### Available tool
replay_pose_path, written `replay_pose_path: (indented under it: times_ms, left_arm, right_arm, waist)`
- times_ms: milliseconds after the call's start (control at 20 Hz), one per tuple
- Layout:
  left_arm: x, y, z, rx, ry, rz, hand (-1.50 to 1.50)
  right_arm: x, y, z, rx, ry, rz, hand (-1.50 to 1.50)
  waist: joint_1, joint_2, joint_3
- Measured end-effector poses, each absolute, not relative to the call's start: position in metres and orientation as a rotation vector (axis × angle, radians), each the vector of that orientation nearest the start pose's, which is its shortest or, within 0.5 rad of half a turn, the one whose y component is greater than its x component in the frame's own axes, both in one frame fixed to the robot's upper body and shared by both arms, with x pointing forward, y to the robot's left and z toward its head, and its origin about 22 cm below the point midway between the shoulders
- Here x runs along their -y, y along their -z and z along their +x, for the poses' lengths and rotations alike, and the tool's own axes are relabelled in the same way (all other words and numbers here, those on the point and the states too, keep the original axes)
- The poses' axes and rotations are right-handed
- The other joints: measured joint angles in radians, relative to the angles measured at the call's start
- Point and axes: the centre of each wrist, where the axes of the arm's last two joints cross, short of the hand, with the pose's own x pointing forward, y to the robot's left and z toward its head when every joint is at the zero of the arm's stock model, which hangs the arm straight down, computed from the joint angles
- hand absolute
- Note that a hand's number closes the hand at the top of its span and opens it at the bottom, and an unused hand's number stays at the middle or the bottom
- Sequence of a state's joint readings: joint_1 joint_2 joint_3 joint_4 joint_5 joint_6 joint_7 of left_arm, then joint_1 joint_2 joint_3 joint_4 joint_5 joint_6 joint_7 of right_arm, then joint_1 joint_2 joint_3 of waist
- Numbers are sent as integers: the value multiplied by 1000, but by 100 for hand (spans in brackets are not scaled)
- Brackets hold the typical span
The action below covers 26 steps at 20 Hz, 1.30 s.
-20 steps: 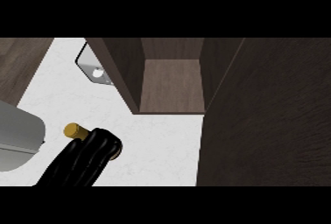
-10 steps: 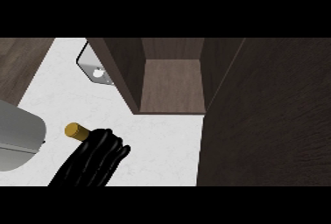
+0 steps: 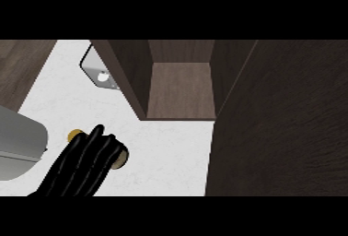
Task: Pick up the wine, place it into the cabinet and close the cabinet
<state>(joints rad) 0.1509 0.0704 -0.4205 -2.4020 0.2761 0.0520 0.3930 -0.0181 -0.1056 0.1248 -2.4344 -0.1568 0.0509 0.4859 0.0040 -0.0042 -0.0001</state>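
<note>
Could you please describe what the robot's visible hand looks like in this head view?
Only one hand shows, at the lower left. It is entirely black, with long, slender fingers lying close together and faint glossy highlights along their lengths. No cables, markings or sleeve are visible, and no grey forearm shows.

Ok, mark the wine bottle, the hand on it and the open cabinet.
wine bottle [image 3: 74, 134], head view, on its gold cap beside the fingers.
hand [image 3: 85, 163], head view, on the curled black fingers.
cabinet [image 3: 181, 92], head view, on its bare inner floor.
</note>
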Motion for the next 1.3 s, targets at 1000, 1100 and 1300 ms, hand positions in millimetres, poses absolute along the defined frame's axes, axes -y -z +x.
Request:
replay_pose_path:
  times_ms: [1000,1100,1300]
  left_arm:
    - [-257,-132,164,1852,-24,-313,-150]
    - [-263,-124,169,1847,-28,-301,-150]
    - [-278,-109,178,1819,-30,-279,-150]
  right_arm:
    - [206,-197,155,1936,-241,250,-150]
    - [208,-199,156,1945,-240,233,-150]
    - [207,-198,154,1941,-242,237,-150]
  waist:
    - [-4,3,0]
    - [-4,3,-1]
    - [-5,3,0]
